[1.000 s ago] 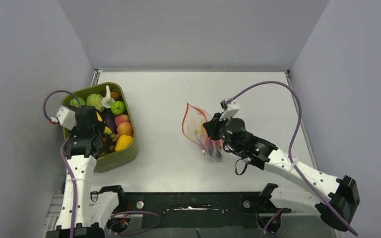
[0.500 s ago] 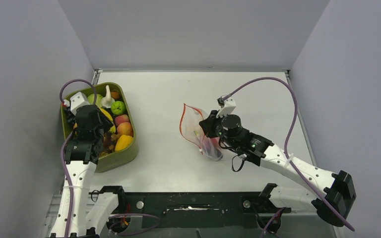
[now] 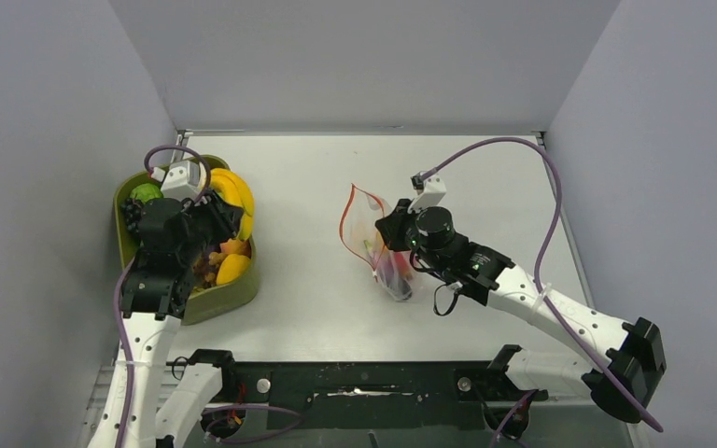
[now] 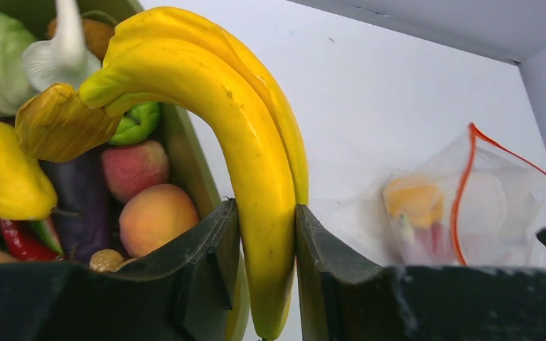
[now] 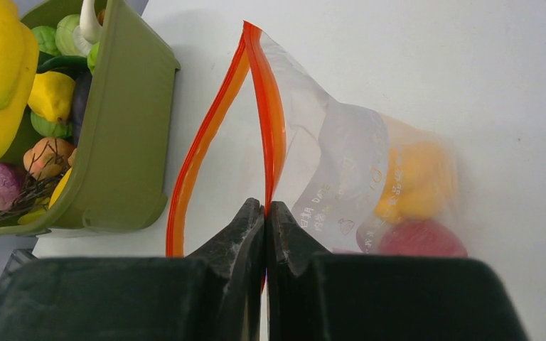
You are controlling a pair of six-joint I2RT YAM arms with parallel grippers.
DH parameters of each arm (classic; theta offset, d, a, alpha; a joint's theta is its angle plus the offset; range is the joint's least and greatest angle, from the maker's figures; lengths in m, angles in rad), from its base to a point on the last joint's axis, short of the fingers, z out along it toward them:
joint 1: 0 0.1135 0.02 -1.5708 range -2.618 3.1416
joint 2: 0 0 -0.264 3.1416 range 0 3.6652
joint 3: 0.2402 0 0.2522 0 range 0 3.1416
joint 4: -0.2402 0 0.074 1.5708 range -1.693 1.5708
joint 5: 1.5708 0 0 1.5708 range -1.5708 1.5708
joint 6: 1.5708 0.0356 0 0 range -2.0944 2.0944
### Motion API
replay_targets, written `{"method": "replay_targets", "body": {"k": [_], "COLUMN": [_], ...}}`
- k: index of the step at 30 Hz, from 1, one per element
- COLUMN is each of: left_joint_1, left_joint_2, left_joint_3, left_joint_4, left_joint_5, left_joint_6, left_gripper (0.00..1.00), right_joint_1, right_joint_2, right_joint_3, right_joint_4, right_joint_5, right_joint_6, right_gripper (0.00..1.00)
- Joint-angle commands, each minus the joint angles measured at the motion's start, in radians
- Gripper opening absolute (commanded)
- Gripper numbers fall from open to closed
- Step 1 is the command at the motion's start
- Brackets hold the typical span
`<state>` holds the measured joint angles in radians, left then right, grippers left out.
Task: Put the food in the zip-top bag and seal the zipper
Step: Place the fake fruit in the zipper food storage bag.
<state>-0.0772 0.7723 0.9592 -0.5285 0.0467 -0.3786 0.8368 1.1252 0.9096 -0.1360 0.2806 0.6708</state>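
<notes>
Grey walls [image 3: 56,140] enclose a white table [image 3: 308,177]. At left, above the olive tray [image 3: 233,297] of food [image 5: 50,96], the left gripper [image 4: 264,213] clamps yellow bananas [image 4: 213,92]. Right of centre, the right gripper [image 5: 265,213] pinches the red zipper [image 5: 263,128] of the gaping zip-top bag [image 3: 378,243], which holds yellow and red pieces.

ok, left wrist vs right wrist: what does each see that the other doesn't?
Left wrist only: the left end effector clamped on the bananas, and a red chili-like piece in the tray. Right wrist only: the right end effector pinched on the zipper, the bag mouth open, and printed lettering on the plastic. Both: the green tray, the zip-top bag with a yellow piece inside, and the white table.
</notes>
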Motion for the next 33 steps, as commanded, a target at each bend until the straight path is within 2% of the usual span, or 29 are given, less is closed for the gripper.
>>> {"method": "replay_targets", "body": {"k": [1,7,18,27,33], "left_joint_1": [-0.014,-0.018,-0.037,-0.073,-0.12], "left_joint_2": [-0.023,-0.033,-0.031,-0.002,0.022], "left_joint_3": [0.015,-0.013,-0.095,-0.198,-0.264], "left_joint_4": [0.146,0.236,0.481,0.724,0.914], "left_joint_5": [0.167,0.324,0.541,0.606,0.628], "left_joint_6": [0.042,-0.039,-0.29,-0.504,-0.636], "left_gripper": [0.14,0.14,0.13,0.12,0.12], "right_joint_1": [-0.014,-0.018,-0.022,-0.023,-0.024], "right_joint_2": [0.022,0.063,0.054,0.009,0.016], "right_joint_3": [0.057,0.099,0.099,0.092,0.071], "right_joint_4": [0.036,0.041,0.056,0.033,0.053], "right_joint_5": [0.015,-0.027,0.014,0.082,0.058], "right_joint_6": [0.007,0.011,0.005,-0.009,0.009], "right_gripper": [0.0,0.0,0.0,0.0,0.0]}}
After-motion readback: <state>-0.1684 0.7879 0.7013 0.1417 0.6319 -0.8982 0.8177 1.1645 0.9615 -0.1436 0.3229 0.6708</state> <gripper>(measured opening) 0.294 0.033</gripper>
